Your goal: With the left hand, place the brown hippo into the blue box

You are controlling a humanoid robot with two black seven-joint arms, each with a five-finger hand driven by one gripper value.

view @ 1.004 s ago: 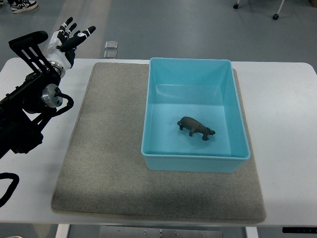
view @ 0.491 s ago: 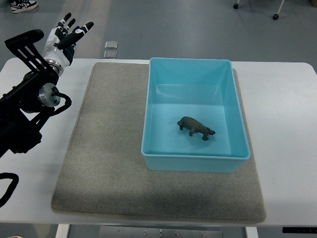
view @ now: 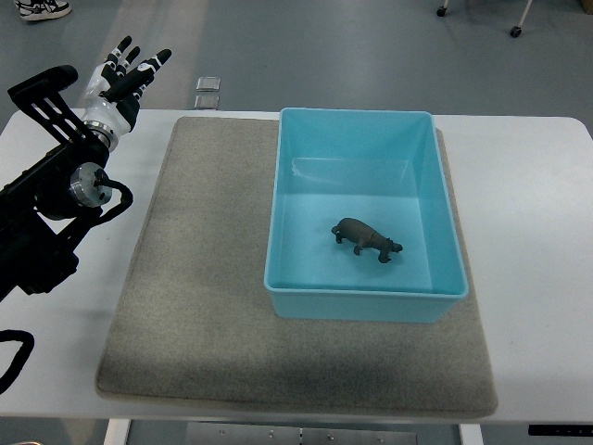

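Brown hippo (view: 367, 240) lies inside blue box (view: 366, 301); left hand (view: 123, 79) spread, seemingly empty.

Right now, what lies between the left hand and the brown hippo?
In the top view: bare grey mat, then the blue box left wall. The left hand is open; the brown hippo is inside.

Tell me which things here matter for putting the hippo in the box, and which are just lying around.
Part of the job:
brown hippo, lying inside the box
blue box
left hand, open, at the table's far left corner

Just lying about:
grey mat
white table
two small floor plates
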